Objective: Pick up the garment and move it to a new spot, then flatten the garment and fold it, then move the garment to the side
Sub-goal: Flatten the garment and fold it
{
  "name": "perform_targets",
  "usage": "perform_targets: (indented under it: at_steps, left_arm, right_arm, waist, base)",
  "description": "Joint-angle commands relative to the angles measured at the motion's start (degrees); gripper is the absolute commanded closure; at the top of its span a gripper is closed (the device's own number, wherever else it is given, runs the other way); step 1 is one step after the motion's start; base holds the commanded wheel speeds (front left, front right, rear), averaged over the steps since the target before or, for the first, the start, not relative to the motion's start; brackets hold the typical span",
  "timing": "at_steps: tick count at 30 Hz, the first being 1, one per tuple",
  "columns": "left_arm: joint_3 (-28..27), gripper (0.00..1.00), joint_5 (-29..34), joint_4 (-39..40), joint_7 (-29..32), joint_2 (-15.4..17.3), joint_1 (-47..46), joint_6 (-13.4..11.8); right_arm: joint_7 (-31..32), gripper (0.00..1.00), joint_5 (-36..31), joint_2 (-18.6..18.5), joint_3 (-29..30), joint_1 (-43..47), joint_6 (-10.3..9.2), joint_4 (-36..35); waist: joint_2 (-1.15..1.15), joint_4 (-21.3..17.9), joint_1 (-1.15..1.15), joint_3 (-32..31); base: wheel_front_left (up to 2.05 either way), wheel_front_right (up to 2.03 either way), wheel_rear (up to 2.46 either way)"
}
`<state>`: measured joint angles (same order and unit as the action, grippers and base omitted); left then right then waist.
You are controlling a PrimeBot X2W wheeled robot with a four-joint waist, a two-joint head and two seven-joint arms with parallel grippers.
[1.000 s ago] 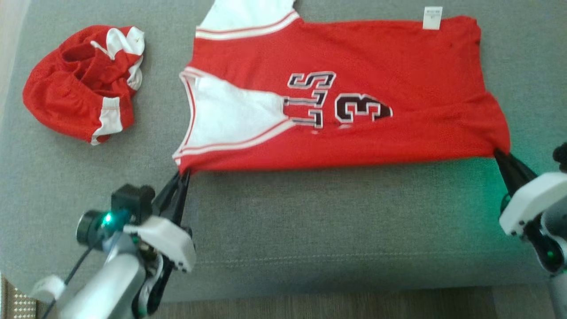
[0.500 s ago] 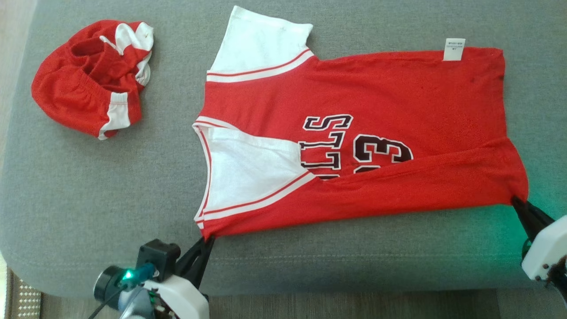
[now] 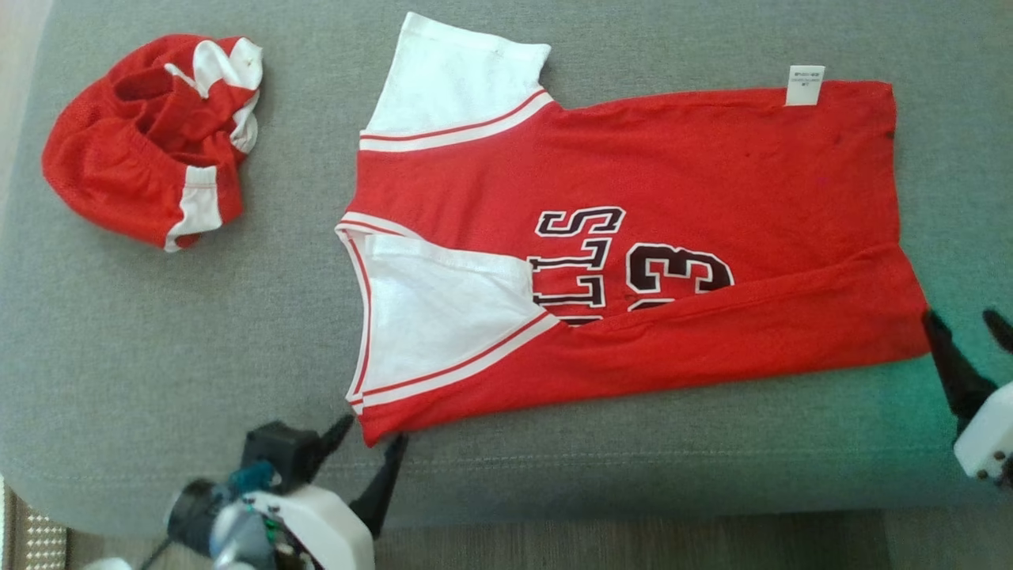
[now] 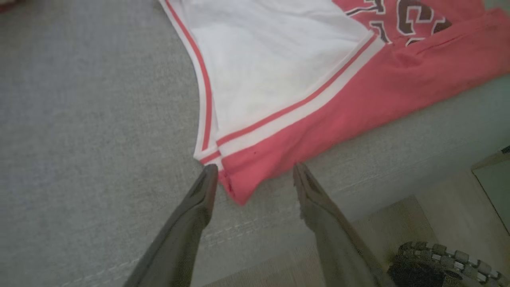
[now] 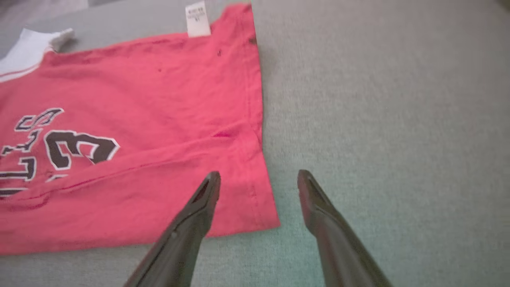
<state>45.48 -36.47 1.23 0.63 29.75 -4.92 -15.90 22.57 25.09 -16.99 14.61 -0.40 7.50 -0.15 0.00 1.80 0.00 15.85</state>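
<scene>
The garment, a red jersey with white sleeves and dark lettering, lies spread flat on the grey cushion, its near long edge folded over in a strip. My left gripper stands open at the jersey's near left corner, its fingers straddling that corner in the left wrist view over the garment. My right gripper is open just off the near right hem corner. In the right wrist view the right gripper brackets the hem corner of the garment without gripping it.
A bunched pair of red and white shorts lies at the cushion's back left. The cushion's front edge runs just behind my grippers, with wooden floor below it. Bare cushion surrounds the jersey on the left and right.
Both grippers have opened and let go of the jersey's near corners, which now rest on the cushion. Before that the jersey was drawn toward the front edge.
</scene>
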Motion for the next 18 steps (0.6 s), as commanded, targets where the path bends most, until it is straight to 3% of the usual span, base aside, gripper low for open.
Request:
perform_targets:
  at_steps: [1,5,8,12,18]
  left_arm:
    - [-3.7,0.00,0.3,4.4,0.1,2.7,-2.7,-1.2]
    - [-6.4,0.00,0.6,8.7,1.6,4.1,-7.6,-1.4]
    - [-8.6,0.00,1.0,10.1,5.3,5.8,-15.8,0.2]
    - [-11.1,0.00,-0.3,5.7,11.1,6.1,-29.6,4.5]
    - [-10.9,0.00,-0.6,-7.9,19.1,5.3,-47.4,11.4]
  right_arm:
    - [-1.5,0.00,-1.3,-0.7,-0.3,-0.7,-0.01,-4.6]
    - [-2.4,0.00,-2.3,0.3,-1.1,-1.6,-0.01,-7.5]
    - [-2.4,0.00,-2.6,1.2,-3.1,-3.1,-0.01,-9.5]
    - [-2.5,0.00,-2.8,1.3,-5.7,-6.1,-0.01,-10.4]
    - [-3.4,0.00,-2.6,0.9,-9.2,-9.9,-0.01,-10.1]
  waist:
    - [0.00,-0.4,0.00,0.2]
    - [0.00,-0.5,0.00,0.8]
    - [0.00,-1.0,0.00,2.7]
    - [0.00,-2.1,0.00,6.2]
    - [0.00,-4.9,0.00,11.4]
  base:
    - [0.00,0.00,0.00]
    - [0.00,0.00,0.00]
    - [0.00,0.00,0.00]
    - [0.00,0.00,0.00]
    - [0.00,0.00,0.00]
